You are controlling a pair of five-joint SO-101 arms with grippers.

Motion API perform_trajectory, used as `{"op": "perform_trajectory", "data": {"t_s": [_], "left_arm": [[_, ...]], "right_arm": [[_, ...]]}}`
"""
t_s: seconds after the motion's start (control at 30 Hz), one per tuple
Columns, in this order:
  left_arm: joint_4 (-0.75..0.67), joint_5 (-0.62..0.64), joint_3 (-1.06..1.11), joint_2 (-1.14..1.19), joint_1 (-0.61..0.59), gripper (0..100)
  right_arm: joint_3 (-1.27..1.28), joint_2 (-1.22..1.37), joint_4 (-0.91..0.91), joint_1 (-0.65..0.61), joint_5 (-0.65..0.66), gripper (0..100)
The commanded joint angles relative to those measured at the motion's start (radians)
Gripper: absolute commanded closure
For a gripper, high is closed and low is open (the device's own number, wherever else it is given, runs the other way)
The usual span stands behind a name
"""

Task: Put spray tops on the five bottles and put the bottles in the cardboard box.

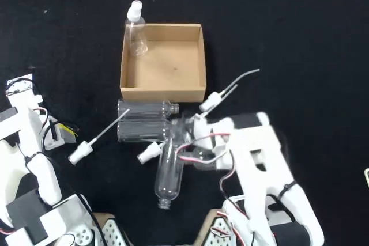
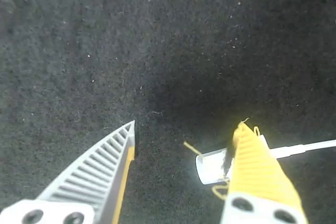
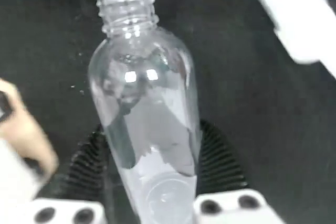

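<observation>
Gripping: right hand (image 3: 153, 142) clamped on bottle (image 3: 142, 77) | left hand (image 2: 186, 129) apart, beside spray top (image 2: 211, 167)

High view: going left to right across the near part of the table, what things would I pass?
Loose spray top with its tube → open-necked bottle lying on its side → right arm.

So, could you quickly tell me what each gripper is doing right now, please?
Left gripper: open, holding nothing.
Right gripper: closed on an uncapped bottle.
</observation>
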Motion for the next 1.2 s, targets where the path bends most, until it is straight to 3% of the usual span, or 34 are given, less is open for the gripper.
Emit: {"op": "perform_trajectory", "data": {"t_s": [0.0,0.1,0.27,0.37,0.53,0.77,0.97,1.17], "left_arm": [[-0.002,0.009,-0.005,-0.012,-0.001,72],[0.0,0.009,-0.005,-0.012,-0.001,72],[0.0,0.009,-0.005,-0.012,0.007,72],[0.002,0.009,-0.005,-0.012,0.031,72],[0.002,0.011,-0.005,-0.012,0.038,73],[0.002,0.011,-0.004,-0.012,0.038,73],[0.002,0.011,-0.004,-0.012,0.028,73],[0.002,0.011,-0.004,-0.012,0.028,73]], "right_arm": [[-0.243,0.002,0.209,0.077,-0.158,98.6],[-0.32,0.002,0.198,0.203,-0.307,98.6],[-0.321,0.028,0.057,0.542,-0.517,98.6],[-0.321,0.128,-0.025,0.703,-0.551,98.6],[-0.351,0.371,-0.175,0.861,-0.543,98.6],[-0.366,0.527,-0.311,0.888,-0.542,94.6],[-0.456,0.46,-0.103,0.772,-0.542,71.3],[-0.587,0.404,-0.002,0.707,-0.548,72.6]]}}
